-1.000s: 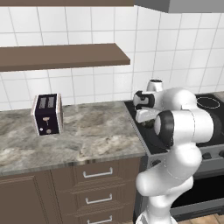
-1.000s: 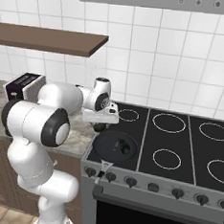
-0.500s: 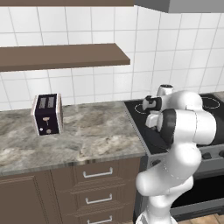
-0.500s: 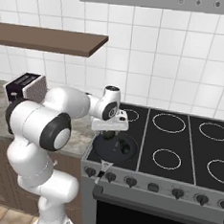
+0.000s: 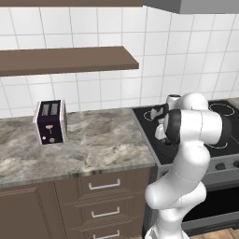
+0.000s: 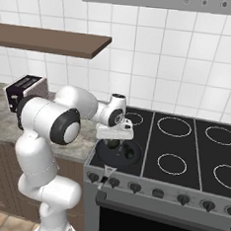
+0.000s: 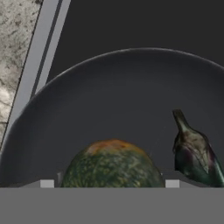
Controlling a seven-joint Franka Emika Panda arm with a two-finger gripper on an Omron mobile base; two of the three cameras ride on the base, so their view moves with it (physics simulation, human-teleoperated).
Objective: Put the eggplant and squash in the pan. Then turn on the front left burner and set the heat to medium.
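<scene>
- The pan (image 7: pixel 87 113) sits on the black glass stove (image 6: pixel 193 154), at its front left corner, over the front left burner, whose ring is hidden under it.
- In the pan are two vegetables: one squash (image 7: pixel 111 165), round and mottled green with an orange patch on top, and one eggplant (image 7: pixel 192 153), dark and stubby with its stem pointing up in the hand view.
- The eggplant lies on the pan floor, just beside the squash.
- The gripper (image 6: pixel 115 135) hangs low over the pan, directly above the squash (image 6: pixel 114 143); the squash fills the space between the finger tips in the hand view, but I cannot tell whether the fingers press on it or stand clear.
- From the right base view, five white burner rings can be counted on the bare glass.
- One toaster (image 5: pixel 50 121) stands on the marble counter (image 5: pixel 93 144), well apart from the stove.
</scene>
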